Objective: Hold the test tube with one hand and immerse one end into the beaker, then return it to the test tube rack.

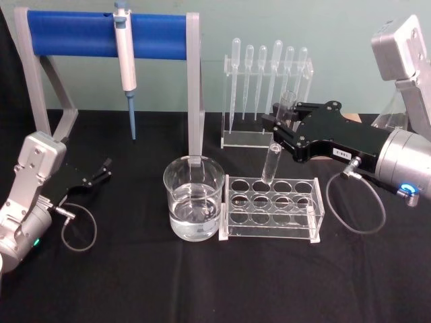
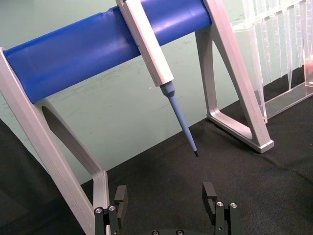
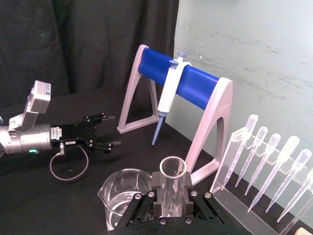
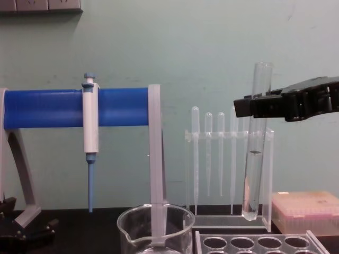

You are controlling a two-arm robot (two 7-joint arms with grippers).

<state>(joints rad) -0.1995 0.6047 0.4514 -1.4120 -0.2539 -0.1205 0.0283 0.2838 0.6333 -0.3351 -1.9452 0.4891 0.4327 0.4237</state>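
My right gripper [image 1: 279,124] is shut on the test tube [image 1: 272,161], a clear glass cylinder held nearly upright by its upper part. In the chest view the test tube [image 4: 254,169] has its round bottom hanging just above the clear rack [image 4: 259,243], with a little liquid inside. The beaker [image 1: 194,198], part filled with clear liquid, stands left of the rack, apart from the tube. In the right wrist view the tube's open rim [image 3: 172,169] sits between the jaws, with the beaker [image 3: 122,193] beyond. My left gripper [image 1: 104,168] rests open at the far left of the table.
A grey stand with a blue bar [image 1: 108,33] carries a white-and-blue pipette [image 1: 125,54] at the back left. A clear holder of plastic pipettes [image 1: 266,87] stands behind the rack [image 1: 273,208]. A pink box [image 4: 304,211] sits at the back right. A black cloth covers the table.
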